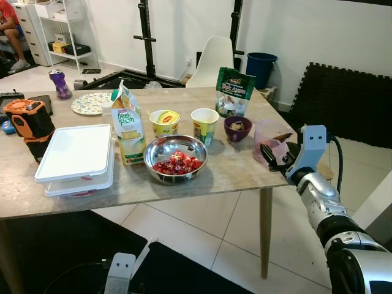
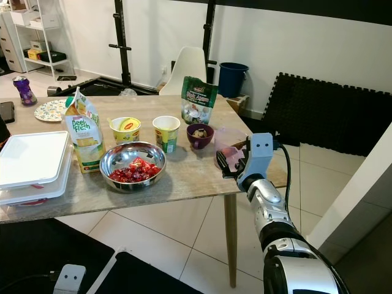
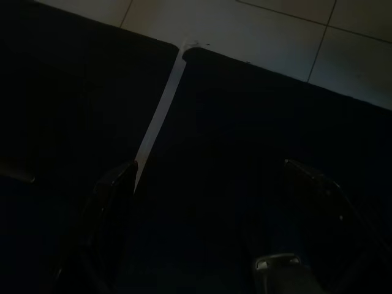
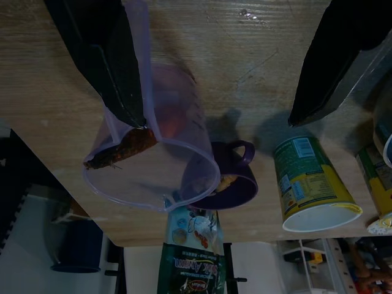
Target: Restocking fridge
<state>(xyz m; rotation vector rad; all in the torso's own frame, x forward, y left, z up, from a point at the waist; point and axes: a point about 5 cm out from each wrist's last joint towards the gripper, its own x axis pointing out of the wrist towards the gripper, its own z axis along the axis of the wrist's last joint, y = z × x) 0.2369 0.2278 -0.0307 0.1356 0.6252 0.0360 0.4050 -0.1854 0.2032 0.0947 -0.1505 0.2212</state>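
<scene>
The clear tub (image 1: 271, 139) stands near the surface's (image 1: 233, 174) right edge, beside the purple cup (image 1: 237, 128). The right tool (image 1: 269, 154) is spread open, one finger (image 4: 113, 58) against the tub's wall. Closing off-centre could tip it over the edge. The left tool (image 3: 202, 233) hangs open above the floor

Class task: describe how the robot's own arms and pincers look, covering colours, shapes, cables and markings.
The right arm is built of rounded silver segments with black joints. A pale blue block sits at its wrist, with a black cable looping behind. The right pincer has two long, flat black fingers. The left pincer has dark fingers too. No markings can be made out.
</scene>
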